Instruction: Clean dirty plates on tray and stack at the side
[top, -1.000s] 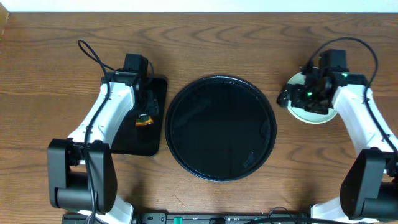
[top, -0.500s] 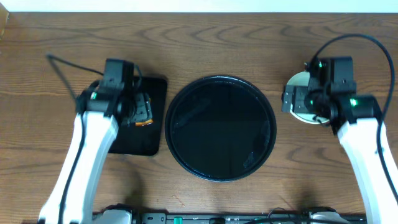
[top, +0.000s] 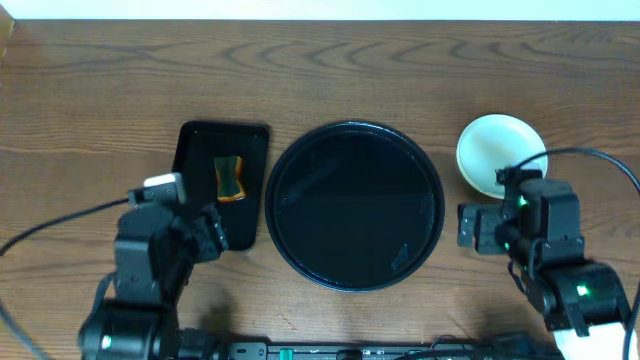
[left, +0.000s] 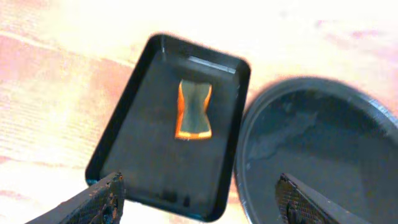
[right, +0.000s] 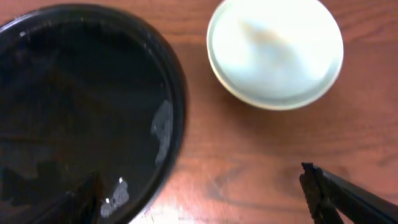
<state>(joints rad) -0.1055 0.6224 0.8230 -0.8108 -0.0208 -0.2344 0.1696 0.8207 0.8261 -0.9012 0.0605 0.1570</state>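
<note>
orange sponge (top: 229, 177), small tray (top: 198, 150), beside round tray (top: 350, 205)

We see the plates (top: 497, 152) in one small stack on the bare brown wood-grain desk (top: 330, 70). They sit near the tray (top: 355, 205), to its right and apart from its rim. The top one is round, shallow and pale mint-white, lying level with a plain, pale face. In the right wrist view a second rim shows just under it, and we cannot tell how many lie below. The tray is large, round and glossy black with a raised rim. It lies flat mid-desk, with faint shiny smears on its floor.
</note>
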